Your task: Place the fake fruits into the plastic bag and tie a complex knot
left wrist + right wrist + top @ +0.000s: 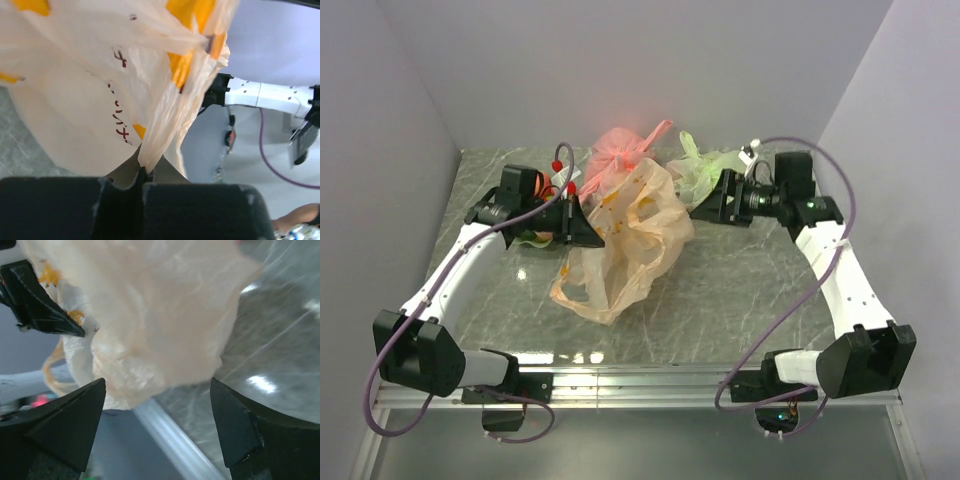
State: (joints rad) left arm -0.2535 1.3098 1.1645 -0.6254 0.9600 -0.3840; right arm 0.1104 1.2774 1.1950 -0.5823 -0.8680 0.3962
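- Pale orange plastic bag hangs above the table between your arms; its long axis runs far-right to near-left
- left gripper pinches a fold of film; right gripper is spread, the bag just ahead (nearer its far end)
- red lettering on the film; you can't read it

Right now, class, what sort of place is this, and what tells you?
Probably a robot test bench in a lab: a left arm and a right arm bolted at the edge of a marble-patterned table, plain walls boxing it in, and a plastic bag as a prop.
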